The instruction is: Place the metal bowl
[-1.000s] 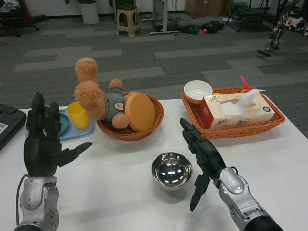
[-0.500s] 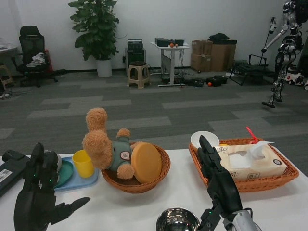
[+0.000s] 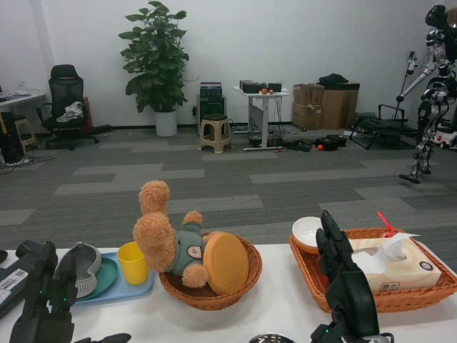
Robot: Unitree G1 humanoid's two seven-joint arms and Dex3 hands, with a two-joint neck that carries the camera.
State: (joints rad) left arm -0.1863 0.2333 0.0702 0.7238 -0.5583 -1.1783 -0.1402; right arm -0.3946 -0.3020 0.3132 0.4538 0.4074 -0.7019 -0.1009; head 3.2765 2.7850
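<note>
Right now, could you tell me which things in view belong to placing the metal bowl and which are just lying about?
Belong to the job:
metal bowl, only its rim showing at the bottom edge
left hand, open
right hand, open

Lying about:
teddy bear in round basket
yellow cup
tissue box
white bowl

Shiny metal bowl, only a sliver of its rim visible at the bottom edge, on the white table, in front of the round wicker basket
</note>
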